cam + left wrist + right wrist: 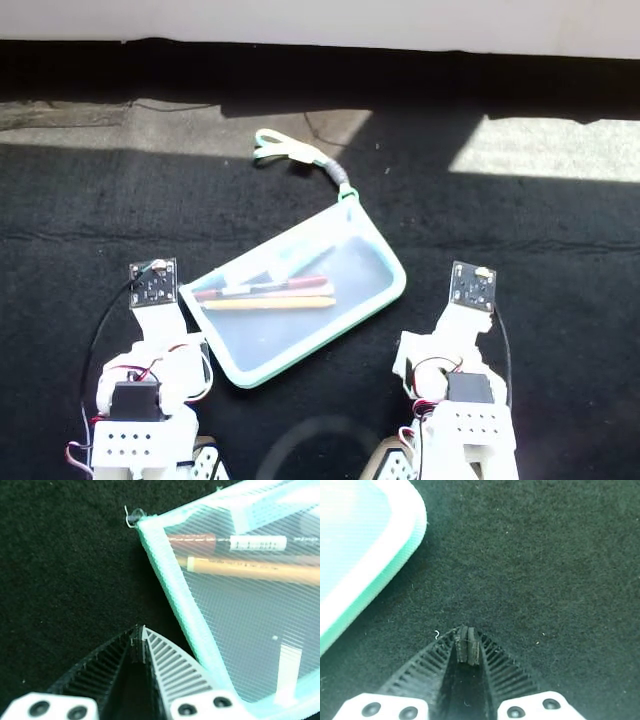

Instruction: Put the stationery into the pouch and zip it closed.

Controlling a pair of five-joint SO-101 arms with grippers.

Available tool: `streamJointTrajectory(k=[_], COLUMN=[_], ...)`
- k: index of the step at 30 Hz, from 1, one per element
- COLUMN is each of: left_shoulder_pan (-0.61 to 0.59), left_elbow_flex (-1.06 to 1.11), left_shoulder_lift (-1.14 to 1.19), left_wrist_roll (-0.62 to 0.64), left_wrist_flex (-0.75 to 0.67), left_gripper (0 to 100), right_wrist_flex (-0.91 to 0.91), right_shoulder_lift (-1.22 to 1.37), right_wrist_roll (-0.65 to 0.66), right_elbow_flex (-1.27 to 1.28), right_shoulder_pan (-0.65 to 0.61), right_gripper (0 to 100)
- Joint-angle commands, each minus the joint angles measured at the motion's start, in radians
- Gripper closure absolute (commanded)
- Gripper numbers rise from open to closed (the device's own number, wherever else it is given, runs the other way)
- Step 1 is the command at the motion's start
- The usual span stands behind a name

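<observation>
Left gripper (pixel 137 631) and right gripper (pixel 467 644) sit pinched together, empty, flanking the pouch (pixel 285 350), apparently zipped, pens (pixel 265 293) inside

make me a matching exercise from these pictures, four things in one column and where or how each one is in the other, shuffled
Things
1. pouch
2. wrist strap
3. yellow pen
4. left gripper

Places or states
A. shut, just off the pouch's green edge
B. inside the pouch, alongside the red pen
C. lying flat on the black cloth
D. trailing from the pouch's far corner

Pairs: 1-C, 2-D, 3-B, 4-A
</observation>
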Motion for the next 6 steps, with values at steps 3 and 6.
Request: streamJointTrajectory(k=[3,6], left_shoulder_pan=[-0.007,-0.007], left_elbow_flex=[0.001,0.001], left_shoulder_lift=[0.005,0.005], left_wrist_roll=[-0.009,-0.009], left_wrist_flex=[0.003,0.003], left_gripper=[99,99], right_wrist_flex=[0.002,0.002], right_shoulder_lift=[0.001,0.001], right_wrist_roll=[-0.008,-0.008], right_elbow_flex=[0.019,0.019], right_shoulder_pan=[-0.005,-0.005], right_gripper=[99.2,99.2])
